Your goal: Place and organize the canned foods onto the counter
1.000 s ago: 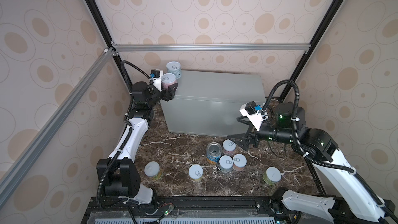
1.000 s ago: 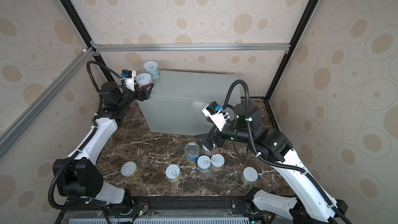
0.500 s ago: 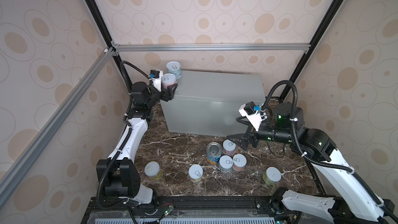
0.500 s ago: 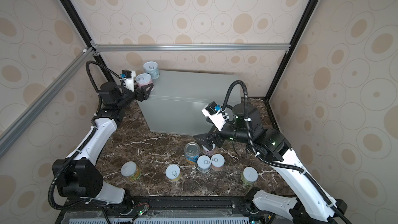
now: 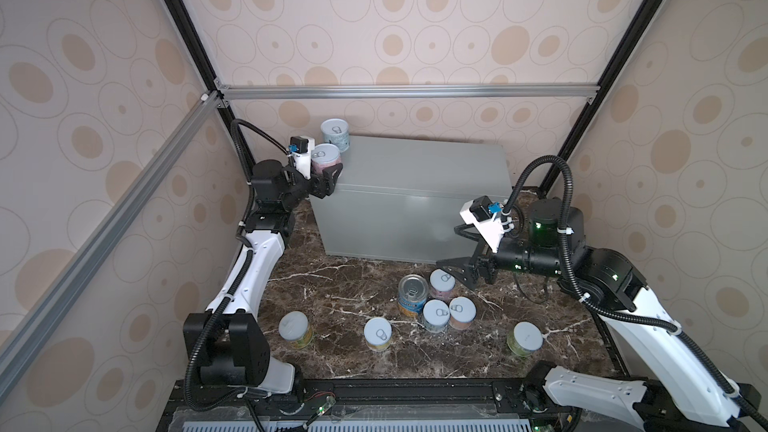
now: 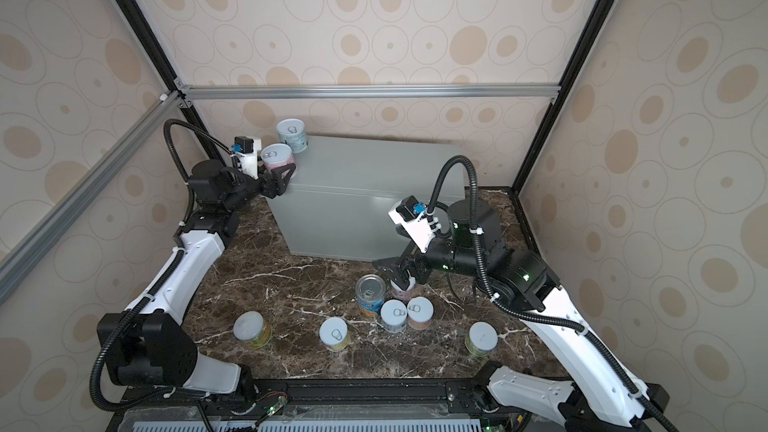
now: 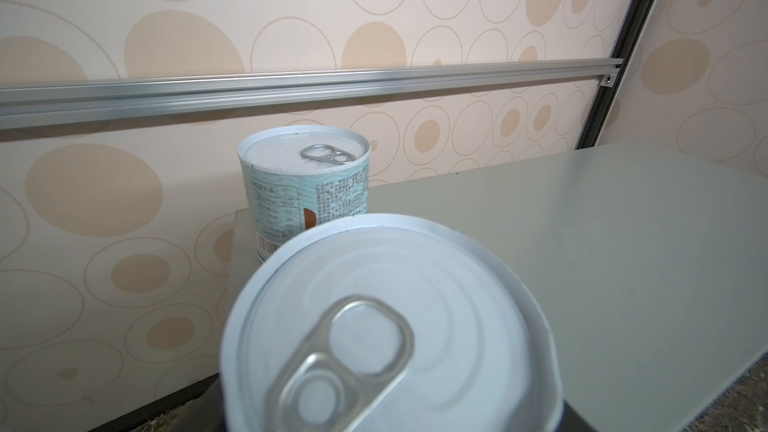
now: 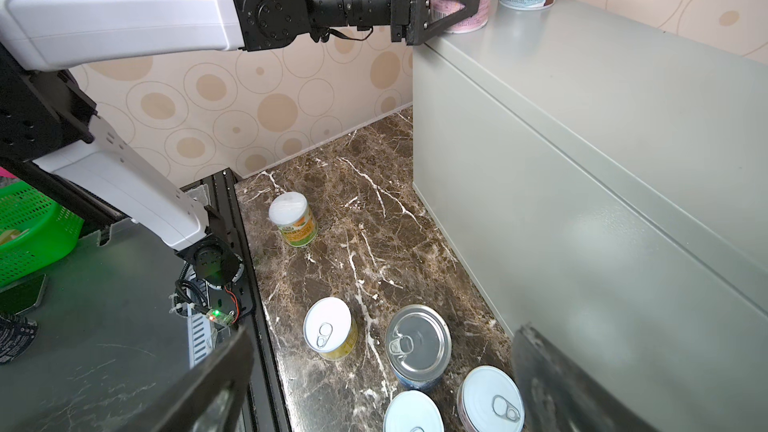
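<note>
You have the counter [image 5: 415,172] at 12 o'clock on the table [image 5: 332,280] | on its 10 o'clock corner: rear can [image 5: 335,135] just behind front can [image 5: 325,158] | four-can cluster [image 5: 436,313] mid-table, before the counter | from it: loose can A [image 5: 295,328] at 8 o'clock, loose can B [image 5: 377,333] at 7, loose can C [image 5: 524,338] at 4

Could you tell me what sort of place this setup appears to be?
Probably a lab robot cell staged as a kitchen: wallpapered panels on an aluminium frame, a marble-look tabletop, and cans near a grey metal box standing in for a counter.
</note>
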